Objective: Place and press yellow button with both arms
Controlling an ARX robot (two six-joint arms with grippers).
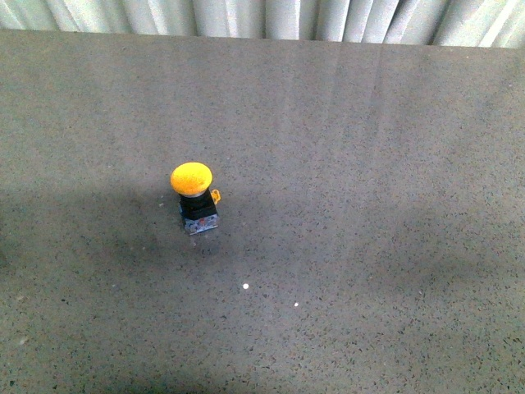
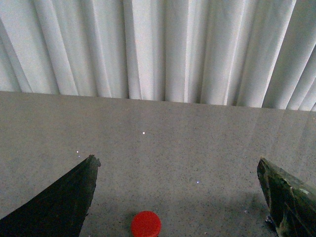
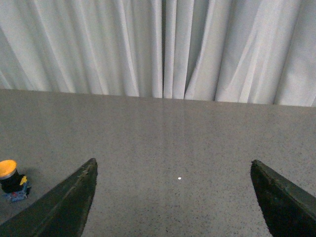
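Observation:
The yellow button (image 1: 194, 195) stands upright on the grey table, left of centre in the front view, with its domed yellow cap, black body, blue base and yellow side tab. Neither arm shows in the front view. The button also shows in the right wrist view (image 3: 12, 178), off to one side of my right gripper (image 3: 173, 170), well outside its fingers. My right gripper is open and empty above the table. My left gripper (image 2: 177, 168) is open and empty, its fingers wide apart over the table.
A red-capped button (image 2: 146, 223) stands on the table between my left gripper's fingers, near the frame edge. The grey speckled table (image 1: 369, 164) ends at a far edge against a white pleated curtain (image 1: 262, 16).

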